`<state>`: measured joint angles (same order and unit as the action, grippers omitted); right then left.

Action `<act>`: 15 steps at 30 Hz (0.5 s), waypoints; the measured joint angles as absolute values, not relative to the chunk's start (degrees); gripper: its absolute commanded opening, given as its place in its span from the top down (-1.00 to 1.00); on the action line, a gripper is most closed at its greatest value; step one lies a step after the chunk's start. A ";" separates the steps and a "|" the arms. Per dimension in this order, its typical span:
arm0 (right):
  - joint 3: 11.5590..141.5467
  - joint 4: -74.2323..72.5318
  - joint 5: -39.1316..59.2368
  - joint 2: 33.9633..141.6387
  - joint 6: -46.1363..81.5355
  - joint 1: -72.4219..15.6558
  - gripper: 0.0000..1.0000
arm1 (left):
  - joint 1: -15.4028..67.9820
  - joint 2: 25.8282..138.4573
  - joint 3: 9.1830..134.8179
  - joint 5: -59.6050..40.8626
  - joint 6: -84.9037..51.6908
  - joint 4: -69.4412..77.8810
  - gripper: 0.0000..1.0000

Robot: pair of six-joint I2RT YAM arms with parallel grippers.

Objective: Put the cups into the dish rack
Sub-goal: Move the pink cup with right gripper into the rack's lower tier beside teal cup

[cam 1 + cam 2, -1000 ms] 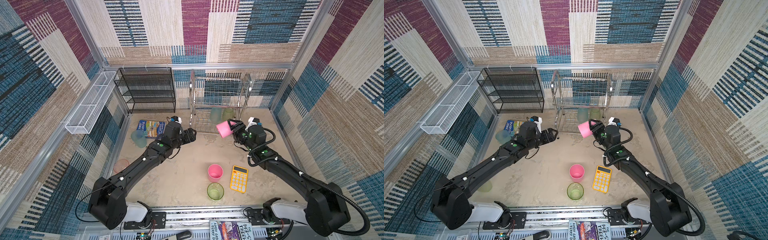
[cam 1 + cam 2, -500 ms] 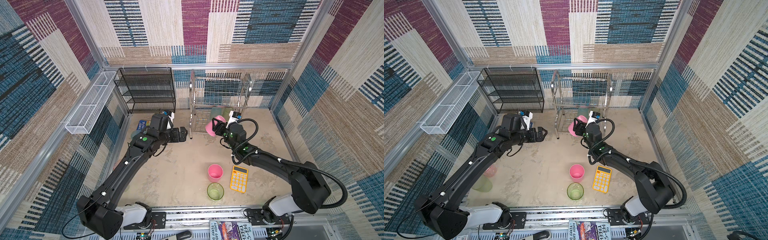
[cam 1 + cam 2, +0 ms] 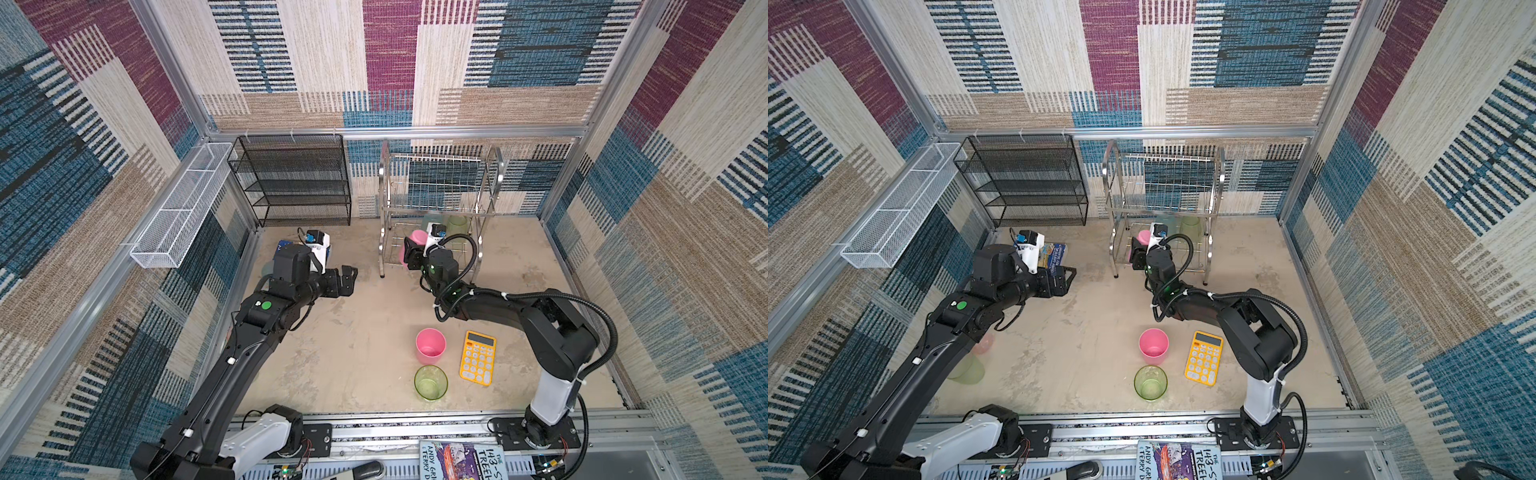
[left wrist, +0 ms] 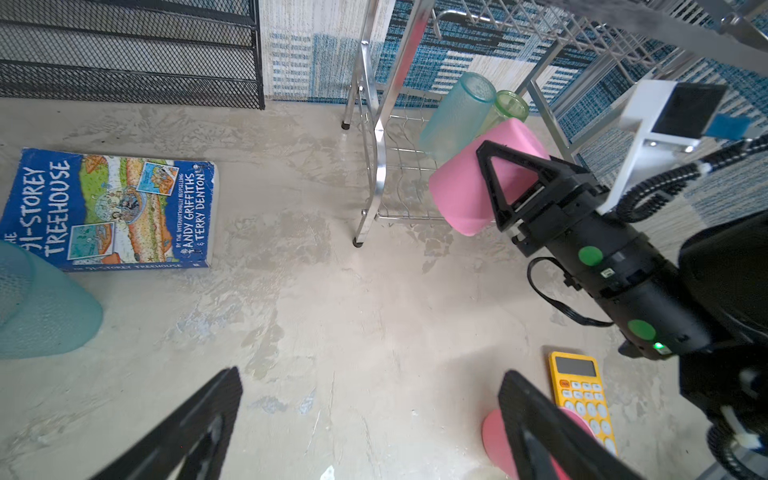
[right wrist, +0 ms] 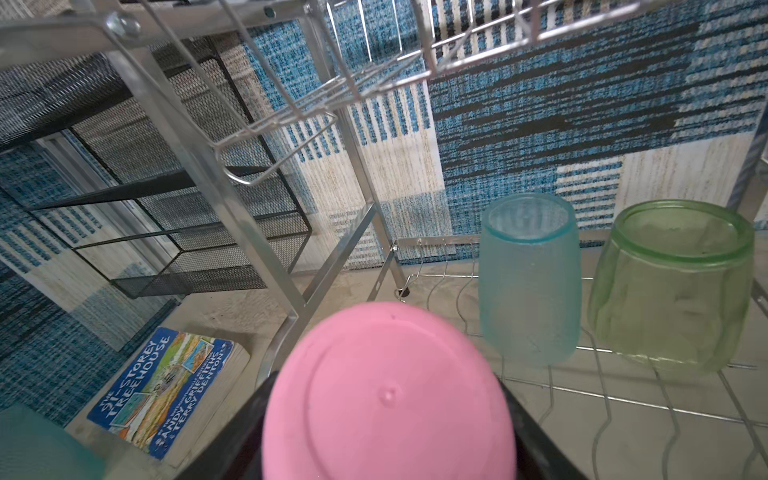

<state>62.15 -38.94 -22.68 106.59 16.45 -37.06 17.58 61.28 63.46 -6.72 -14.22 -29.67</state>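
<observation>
Right fingers (image 4: 494, 187) grip a pink cup (image 4: 457, 195) across its side walls, its mouth down at the dish rack (image 4: 376, 137) lower tier ahead of them. Left fingers (image 4: 199, 424) wide apart, empty. The cup seems light, stiff and slippery.

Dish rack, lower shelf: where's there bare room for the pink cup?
Bare wire: between the teal cup and the dish rack side frame nearest the black shelf unit, and the front strip before it and the green cup. Crowded: the back, where those two stand side by side.
</observation>
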 measured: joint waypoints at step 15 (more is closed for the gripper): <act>75.31 -40.21 -24.29 119.48 8.29 -37.10 -0.19 | 14.28 59.79 61.58 -10.41 -14.85 -26.20 -0.94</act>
<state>75.31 -40.21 -24.29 119.48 8.29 -37.10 14.28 59.79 61.58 -10.41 -14.85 -26.20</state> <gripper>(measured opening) 0.676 0.974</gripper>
